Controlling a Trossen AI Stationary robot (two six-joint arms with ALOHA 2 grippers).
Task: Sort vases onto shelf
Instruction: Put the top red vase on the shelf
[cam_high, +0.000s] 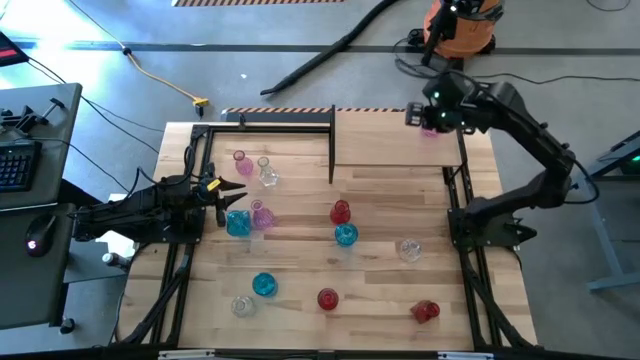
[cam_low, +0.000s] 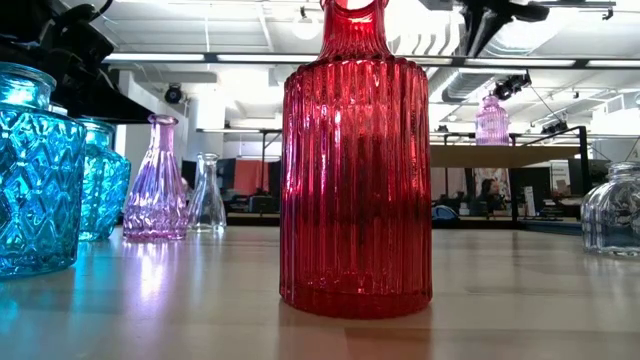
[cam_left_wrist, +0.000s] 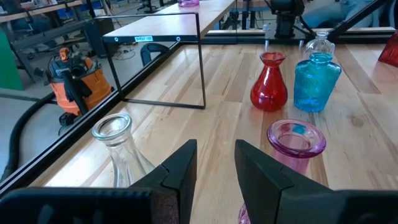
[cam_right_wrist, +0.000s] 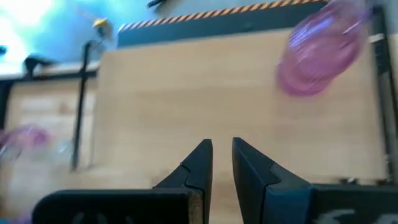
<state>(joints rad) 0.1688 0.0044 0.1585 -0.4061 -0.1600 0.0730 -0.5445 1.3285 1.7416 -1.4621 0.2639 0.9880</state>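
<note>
Ribbed red glass vase (cam_low: 356, 160) fills centre of low view, upright on worktop (cam_high: 380, 290) | left gripper (cam_high: 236, 193) left-centre of high view, fingers apart, empty, beside pink vase (cam_left_wrist: 295, 138); right gripper (cam_high: 416, 116) upper right, fingers nearly together, empty, over plywood shelf (cam_high: 390, 140); pink ribbed vase (cam_high: 432, 128) stands on shelf

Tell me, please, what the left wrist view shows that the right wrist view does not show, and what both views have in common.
Only the left wrist view shows a red vase beside a blue vase, a clear vase and a pink vase near the left gripper, plus the black frame and an orange vacuum.

Only the right wrist view shows the right gripper, empty, above the shelf, and a pink vase on the shelf.

Both show dark fingers, light wood and pink glass.
</note>
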